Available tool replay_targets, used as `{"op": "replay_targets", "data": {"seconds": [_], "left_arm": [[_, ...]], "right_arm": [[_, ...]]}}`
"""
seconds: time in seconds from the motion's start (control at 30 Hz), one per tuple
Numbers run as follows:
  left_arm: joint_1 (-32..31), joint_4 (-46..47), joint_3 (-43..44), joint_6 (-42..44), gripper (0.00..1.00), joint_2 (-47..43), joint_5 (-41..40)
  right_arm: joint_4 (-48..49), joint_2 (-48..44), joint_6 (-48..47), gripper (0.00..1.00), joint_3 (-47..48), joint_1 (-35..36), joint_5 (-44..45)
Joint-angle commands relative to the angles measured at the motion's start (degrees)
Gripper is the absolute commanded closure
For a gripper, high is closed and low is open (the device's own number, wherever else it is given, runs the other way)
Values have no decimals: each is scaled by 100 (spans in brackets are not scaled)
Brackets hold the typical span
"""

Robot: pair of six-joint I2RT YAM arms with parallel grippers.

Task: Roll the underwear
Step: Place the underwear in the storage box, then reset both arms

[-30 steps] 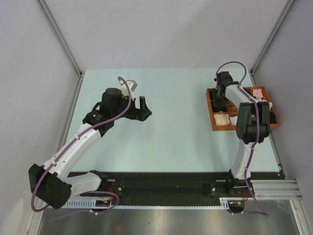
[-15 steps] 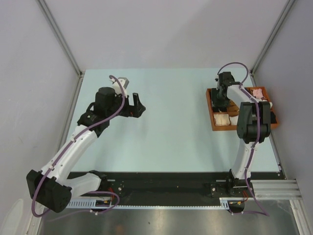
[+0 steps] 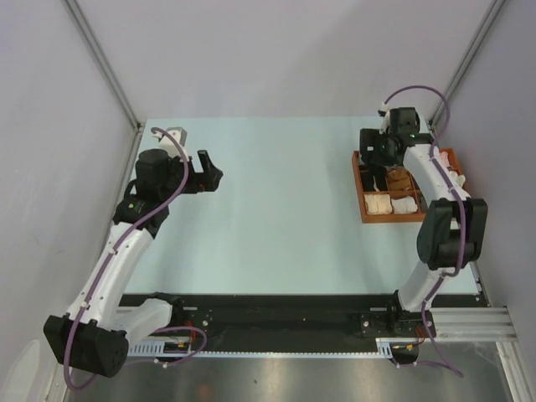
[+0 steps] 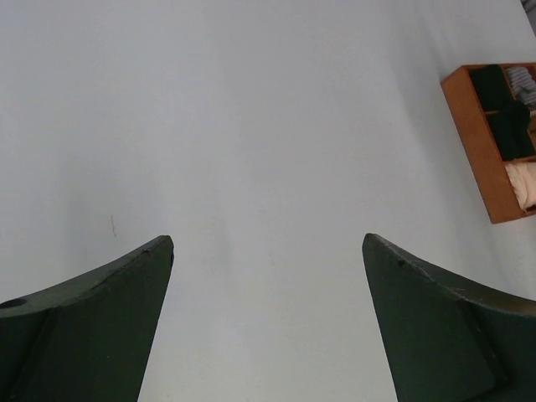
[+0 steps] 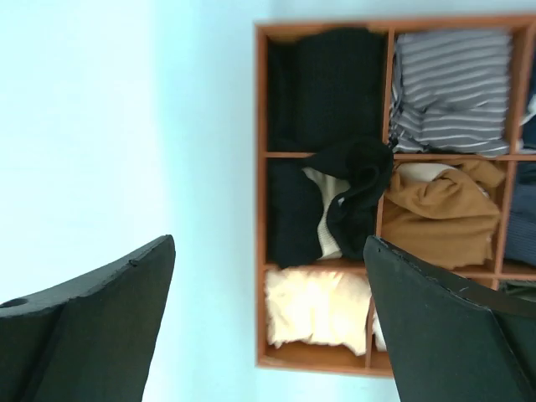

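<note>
Pale blue-green table top (image 3: 285, 234), matte, evenly lit. Plain grey walls (image 3: 276, 59) close three sides; a slanted metal post (image 3: 102, 63) stands at each far corner. Black strip (image 3: 285, 311) runs along the near edge, brushed metal sheet (image 3: 276, 378) below it.

A robotics lab cell. Grey panels (image 3: 285, 50) on metal posts (image 3: 100, 59) enclose a pale desk (image 3: 276, 226), two cabled arms (image 3: 126, 243) bolted on.
</note>
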Motion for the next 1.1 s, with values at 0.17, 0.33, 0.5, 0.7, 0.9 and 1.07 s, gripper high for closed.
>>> {"op": "replay_targets", "data": {"seconds": [0.17, 0.33, 0.5, 0.7, 0.9, 1.07], "left_arm": [[385, 64, -352, 140, 0, -920, -726], [385, 72, -589, 263, 0, -1281, -981], [385, 125, -642, 281, 0, -1448, -885], [385, 213, -712, 237, 0, -1518, -639], [394, 292, -800, 360, 0, -1598, -569], [385, 424, -915, 360, 0, -1756, -516]], "right_arm": [[465, -2647, 489, 0, -1175, 257, -384], [862, -3940, 621, 0, -2335, 397, -462], [1125, -4907, 621, 0, -3434, 486, -384], [1319, -5637, 683, 0, -4129, 521, -304], [1336, -5726, 656, 0, -4192, 521, -190], [1301, -5779, 656, 0, -4192, 521, -199]]}}
